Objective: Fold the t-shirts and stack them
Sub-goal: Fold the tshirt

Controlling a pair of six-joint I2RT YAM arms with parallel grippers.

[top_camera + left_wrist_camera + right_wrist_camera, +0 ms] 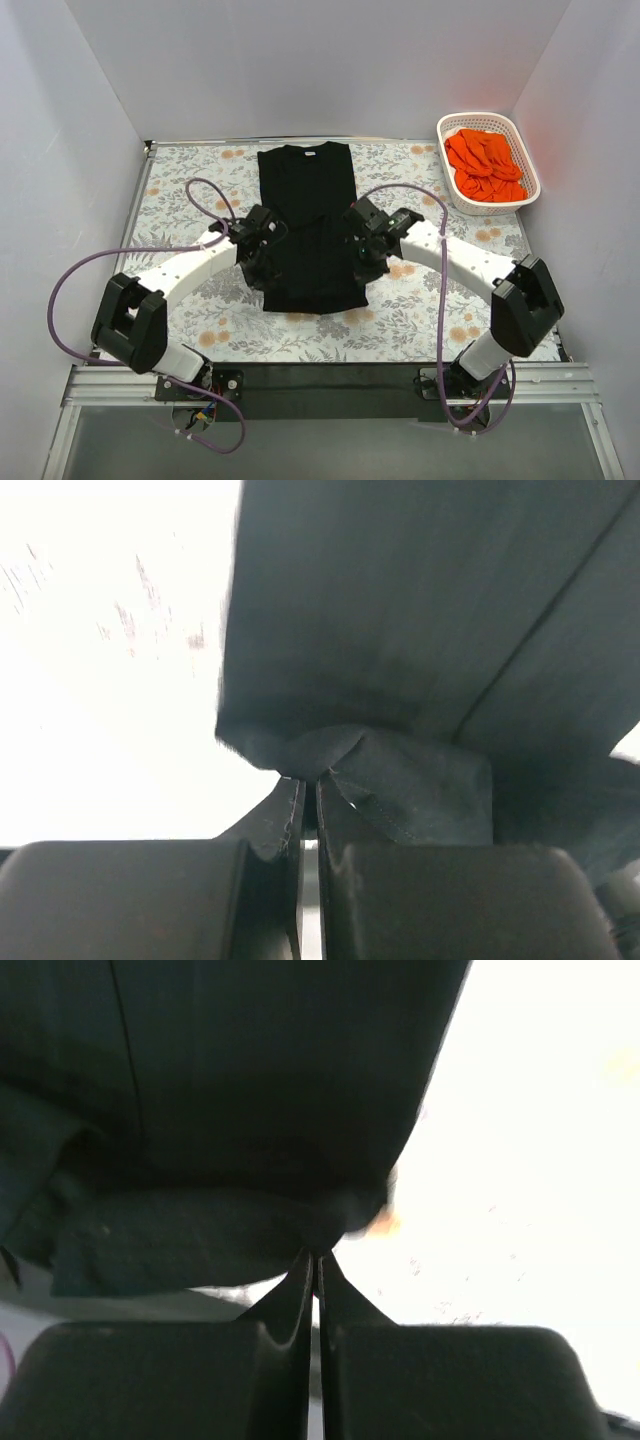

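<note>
The black t-shirt point(305, 185) lies in the middle of the table point(190, 185) with its long axis running from 12 o'clock to 6 o'clock in the overhead view, collar at the 12 o'clock end and hem toward the arm bases. The left gripper point(262, 238) sits at the shirt's 9 o'clock edge and the right gripper point(360, 238) at its 3 o'clock edge, roughly level with each other close to the hem end. Neither arm is nearer than the other, and the line between them crosses the long axis squarely. Each wrist view shows the jaws pressed together with a bunch of black cloth pinched at the tips, so both grippers are clamped on the shirt's side edges. The near half of the shirt looks looser and wider than the flat far half. The held edges are lifted a little off the table. Judging from this hold, the coming fold should travel along the long axis toward 12 o'clock, with both arms moving in step to keep the edges parallel. The orange t-shirts point(487, 165) wait in the white basket point(447, 190) at 2 o'clock, well apart.
</note>
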